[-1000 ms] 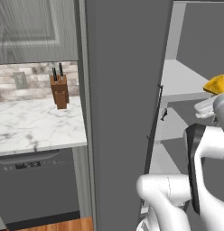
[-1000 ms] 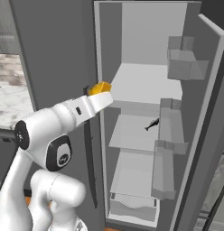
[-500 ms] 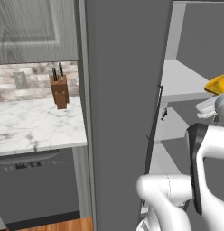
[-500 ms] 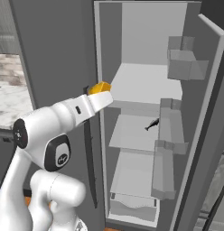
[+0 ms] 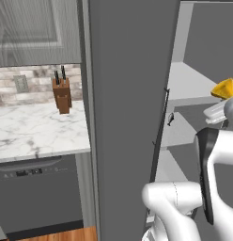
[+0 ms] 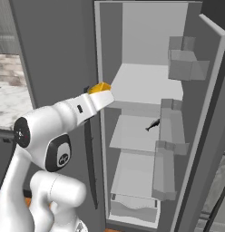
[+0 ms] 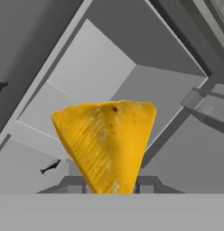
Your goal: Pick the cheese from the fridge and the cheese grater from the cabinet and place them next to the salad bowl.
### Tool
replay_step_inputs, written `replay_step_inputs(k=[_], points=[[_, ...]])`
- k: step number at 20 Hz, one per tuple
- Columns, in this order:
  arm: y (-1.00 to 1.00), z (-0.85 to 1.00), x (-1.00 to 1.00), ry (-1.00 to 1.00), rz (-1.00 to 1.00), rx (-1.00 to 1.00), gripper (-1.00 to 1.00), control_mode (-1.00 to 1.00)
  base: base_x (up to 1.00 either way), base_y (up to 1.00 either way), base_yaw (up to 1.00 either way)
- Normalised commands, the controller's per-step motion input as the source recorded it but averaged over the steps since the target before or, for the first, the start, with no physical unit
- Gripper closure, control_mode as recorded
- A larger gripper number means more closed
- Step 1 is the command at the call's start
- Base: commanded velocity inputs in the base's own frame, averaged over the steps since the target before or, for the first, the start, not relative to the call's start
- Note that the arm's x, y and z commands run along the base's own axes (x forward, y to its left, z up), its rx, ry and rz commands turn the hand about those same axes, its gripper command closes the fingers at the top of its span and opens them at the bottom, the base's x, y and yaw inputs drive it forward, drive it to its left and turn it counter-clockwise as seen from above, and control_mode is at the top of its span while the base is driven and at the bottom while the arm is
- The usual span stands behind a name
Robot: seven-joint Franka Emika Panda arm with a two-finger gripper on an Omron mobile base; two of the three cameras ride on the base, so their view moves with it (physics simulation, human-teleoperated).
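The cheese (image 7: 107,140) is a yellow-orange wedge, and my gripper (image 7: 111,186) is shut on its narrow end. It hangs in front of the open fridge (image 6: 141,90), level with the upper shelf. The wedge (image 6: 100,87) pokes out past my white hand by the fridge's left edge and shows at the far right (image 5: 223,88) too. The grey wood-grain cabinet (image 5: 34,28) is shut at the top left. The cheese grater and the salad bowl are out of view.
The fridge's right door (image 6: 209,113) stands open with bins (image 6: 184,63) on it. A small dark fish (image 6: 153,125) lies on the middle shelf. A knife block (image 5: 62,94) stands on the marble counter (image 5: 38,132), above a dishwasher (image 5: 38,197).
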Motion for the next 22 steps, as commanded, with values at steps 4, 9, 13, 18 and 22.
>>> replay_step_inputs(k=[4,9,13,18,22], points=[[0.0,0.0,0.0,0.0,0.0,0.0,1.0,-1.0,0.0,0.0,0.0],[0.0,0.0,0.0,0.0,0.0,0.0,1.0,-1.0,0.0,0.0,0.0],[0.0,0.0,0.0,0.0,0.0,0.0,1.0,-1.0,0.0,0.0,0.0],[0.0,0.0,0.0,0.0,0.0,0.0,1.0,1.0,0.0,0.0,0.0],[0.0,0.0,0.0,0.0,0.0,0.0,1.0,1.0,-0.21,0.0,0.0]])
